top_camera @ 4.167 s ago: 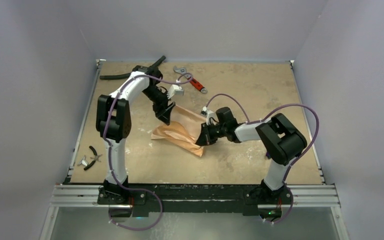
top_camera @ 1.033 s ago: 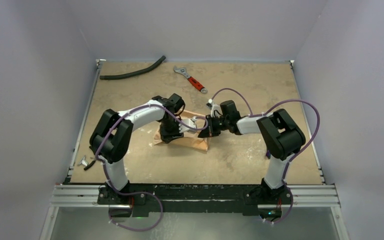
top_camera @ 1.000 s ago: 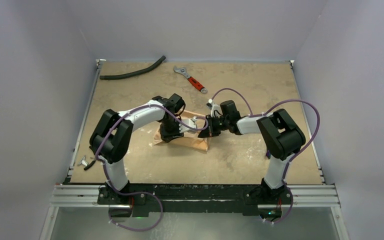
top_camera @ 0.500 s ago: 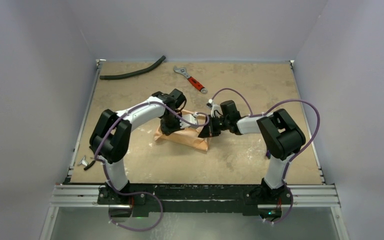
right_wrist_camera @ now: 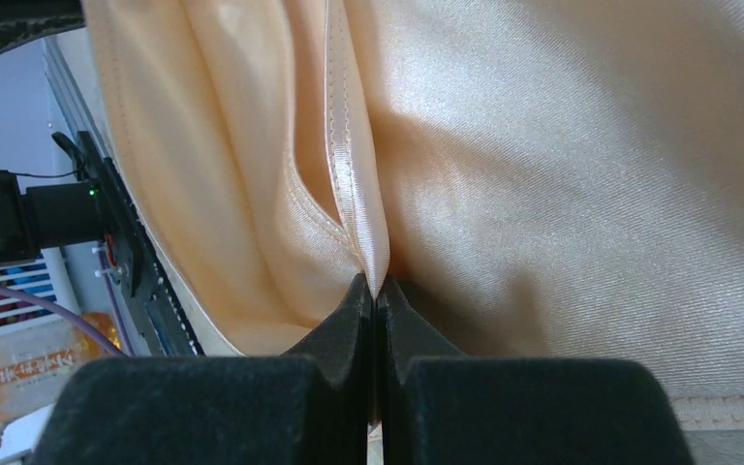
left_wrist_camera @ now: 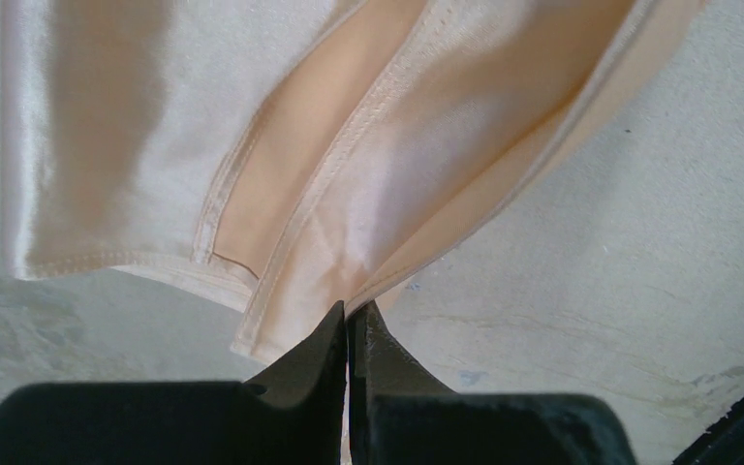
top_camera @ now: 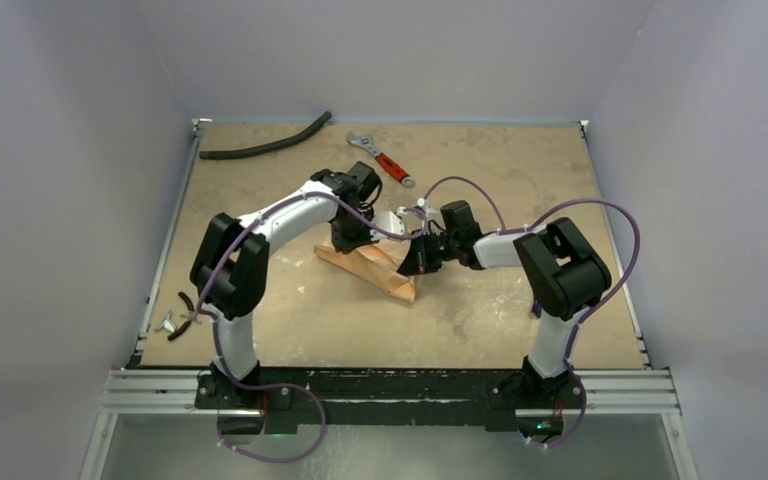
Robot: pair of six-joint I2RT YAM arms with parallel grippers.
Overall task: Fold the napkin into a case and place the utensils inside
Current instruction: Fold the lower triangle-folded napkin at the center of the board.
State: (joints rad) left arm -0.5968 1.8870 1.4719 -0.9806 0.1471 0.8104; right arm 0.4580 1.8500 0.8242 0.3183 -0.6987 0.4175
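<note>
1. The napkin (top_camera: 372,270) is sitting near the middle of the counter (top_camera: 520,190), bunched into folded layers between the two arms.
2. The left claw (left_wrist_camera: 349,325) is pinching shut on the napkin. Its dark fingertips are meeting on a hemmed edge at the cloth's far-left end, with only fabric between them.
3. The right claw (right_wrist_camera: 376,291) is also clamping shut on the napkin. It is gripping a raised ridge of stitched hem at the cloth's right side.
4. From above, the napkin is running from one claw to the other. Its near corner is pointing toward the arm bases and appears to be resting on the counter.
5. Seen from the left wrist, several overlapping layers with stitched hems are fanning away from the fingertips, and bare counter is showing to the right of them.
6. Seen from the right wrist, the glossy cloth is filling almost the whole view, draping in soft folds to both sides of the pinched hem.
7. A red-handled wrench (top_camera: 384,161) and a black hose (top_camera: 265,148) are lying along the far side of the counter, well apart from the napkin.
8. A pair of pliers (top_camera: 189,312) is lying at the left edge, beside the left arm.
</note>
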